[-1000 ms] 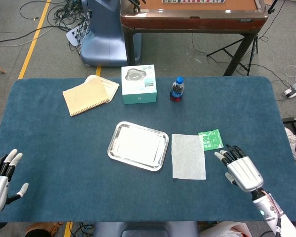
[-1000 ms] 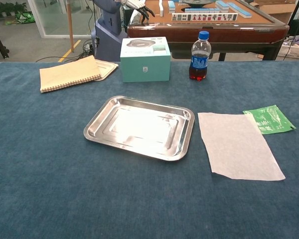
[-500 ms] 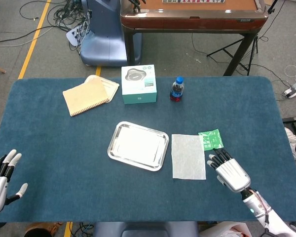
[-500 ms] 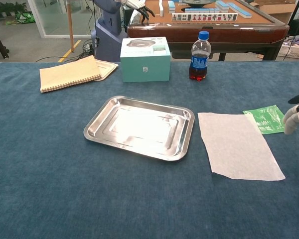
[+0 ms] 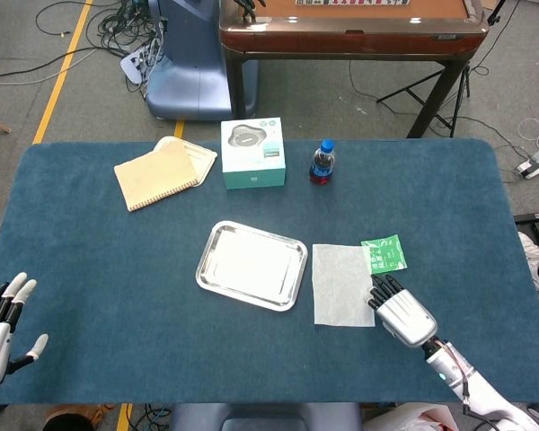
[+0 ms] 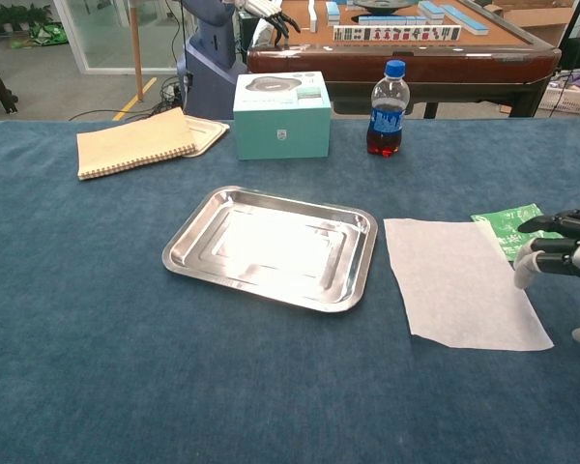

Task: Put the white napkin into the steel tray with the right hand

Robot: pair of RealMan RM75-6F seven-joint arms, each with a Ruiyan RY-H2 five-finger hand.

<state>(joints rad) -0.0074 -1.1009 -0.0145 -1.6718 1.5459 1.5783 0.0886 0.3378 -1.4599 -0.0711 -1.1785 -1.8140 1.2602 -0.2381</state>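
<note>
The white napkin (image 5: 343, 284) (image 6: 459, 281) lies flat on the blue table, just right of the steel tray (image 5: 251, 265) (image 6: 273, 247), which has nothing in it. My right hand (image 5: 399, 308) (image 6: 562, 253) hovers at the napkin's right edge with fingers extended and apart, holding nothing. Its fingertips reach the napkin's right border. My left hand (image 5: 0, 323) stays open at the table's near left corner, seen only in the head view.
A green packet (image 5: 384, 254) (image 6: 515, 228) lies just beyond the napkin's far right corner. At the back stand a teal box (image 5: 252, 153) (image 6: 282, 113), a cola bottle (image 5: 322, 162) (image 6: 387, 97) and a tan notebook (image 5: 164, 171) (image 6: 138, 141).
My right hand has slid left toward the napkin, from well right of it to its right edge, and entered the chest view. The left hand barely shifted.
</note>
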